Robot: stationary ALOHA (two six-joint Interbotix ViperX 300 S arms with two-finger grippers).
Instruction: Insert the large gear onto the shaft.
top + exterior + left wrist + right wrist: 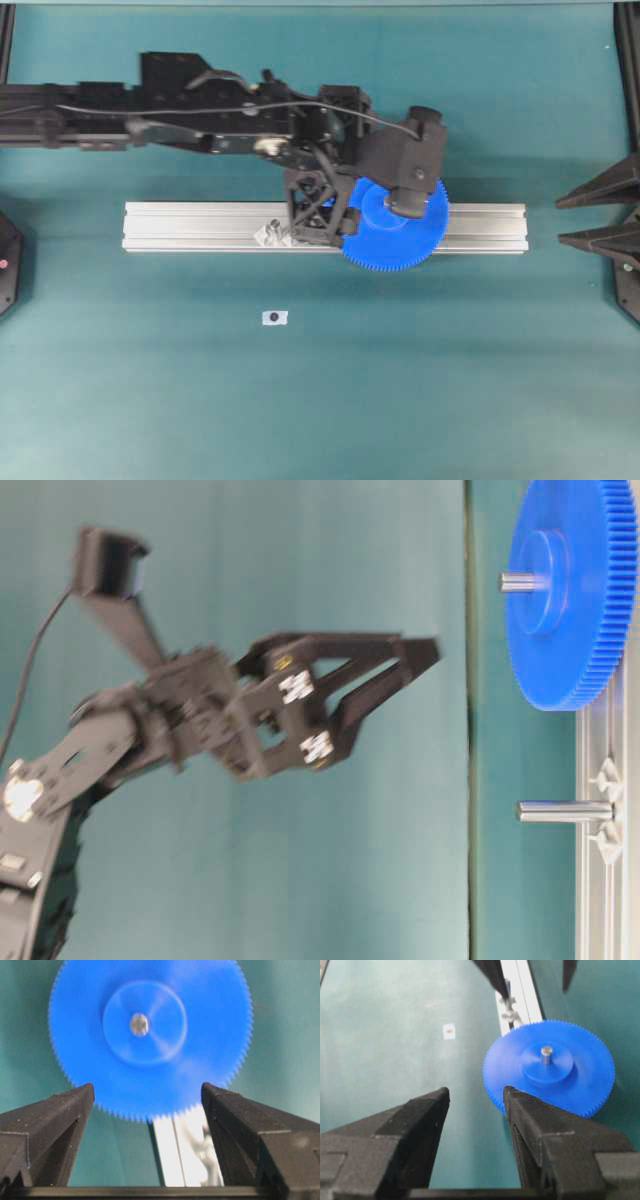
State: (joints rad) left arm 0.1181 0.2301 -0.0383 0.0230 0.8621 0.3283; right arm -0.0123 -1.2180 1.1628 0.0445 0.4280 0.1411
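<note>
Teal desk (420, 400) is carrying a small white tag (275, 317) nearest, then a silver rail (200, 227). The large gear (400, 238) is sitting on the shaft (546, 1054). Left pincer (415, 675) is hovering open, empty; right pincer (475, 1097) open too.

left arm reaching in across the middle | left gripper (147, 1105) hanging wide open, gripping nothing | right gripper (475, 1110) also sitting open, empty
</note>
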